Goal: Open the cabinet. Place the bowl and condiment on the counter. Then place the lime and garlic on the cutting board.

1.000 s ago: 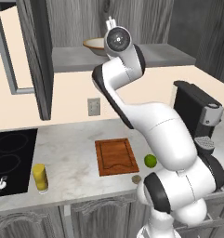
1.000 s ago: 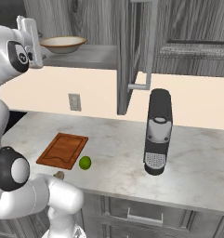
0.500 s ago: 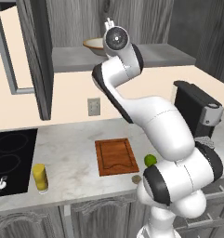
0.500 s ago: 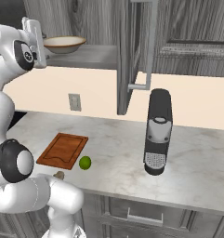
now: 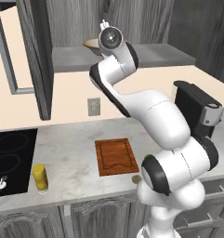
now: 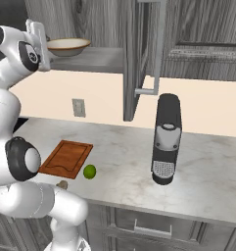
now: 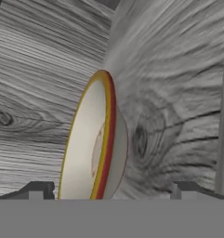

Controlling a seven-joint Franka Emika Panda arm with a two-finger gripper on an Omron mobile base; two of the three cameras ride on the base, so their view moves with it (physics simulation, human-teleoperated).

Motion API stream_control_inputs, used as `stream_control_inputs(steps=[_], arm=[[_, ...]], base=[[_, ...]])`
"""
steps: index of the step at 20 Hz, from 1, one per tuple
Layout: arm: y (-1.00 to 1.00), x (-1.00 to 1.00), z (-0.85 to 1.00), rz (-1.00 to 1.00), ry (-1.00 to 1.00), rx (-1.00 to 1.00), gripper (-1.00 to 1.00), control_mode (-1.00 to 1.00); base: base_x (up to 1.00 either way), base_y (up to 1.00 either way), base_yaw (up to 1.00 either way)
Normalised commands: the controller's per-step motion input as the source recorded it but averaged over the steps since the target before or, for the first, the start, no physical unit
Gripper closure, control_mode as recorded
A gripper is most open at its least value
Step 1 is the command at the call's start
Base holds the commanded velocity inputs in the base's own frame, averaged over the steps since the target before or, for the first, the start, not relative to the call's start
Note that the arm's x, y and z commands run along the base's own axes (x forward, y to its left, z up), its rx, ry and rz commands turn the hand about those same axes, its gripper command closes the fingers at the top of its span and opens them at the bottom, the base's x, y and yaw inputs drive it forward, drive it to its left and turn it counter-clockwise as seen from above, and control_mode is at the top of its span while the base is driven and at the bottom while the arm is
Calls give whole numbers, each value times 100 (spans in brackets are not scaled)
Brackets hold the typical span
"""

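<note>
The upper cabinet (image 5: 132, 28) stands open, its doors (image 6: 139, 54) swung out. On its shelf rests the cream bowl (image 6: 68, 46) with a brown rim. My gripper (image 7: 111, 190) is raised to the shelf and open, and the bowl's rim (image 7: 92, 144) lies between the two fingertips (image 7: 39, 189). Down on the marbled counter (image 6: 124, 166), the yellow condiment bottle (image 5: 39, 177) stands beside the cooktop. The reddish cutting board (image 6: 65, 158) lies bare. Just off it are the green lime (image 6: 89, 171) and the small garlic (image 6: 62, 184).
A black coffee machine (image 6: 166, 139) stands on the counter to the right. The black cooktop (image 5: 9, 158) is at the far left. A wall socket (image 5: 93, 106) sits above the board. The open left door (image 5: 36, 56) hangs over the cooktop side.
The hand has edged slightly closer to the bowl on the shelf and the arm's elbow has shifted. The jaws stay wide and nothing on the counter has moved.
</note>
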Motion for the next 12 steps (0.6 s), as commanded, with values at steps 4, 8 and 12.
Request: stream_control_inputs(steps=[4, 8, 12], arm=[[17, 27, 0, 0, 1, 0, -100, -100], [5, 37, 0, 0, 2, 0, -100, -100], [0, 37, 0, 0, 2, 0, -100, -100]], base=[[0, 0, 0], [0, 0, 0], [0, 0, 0]])
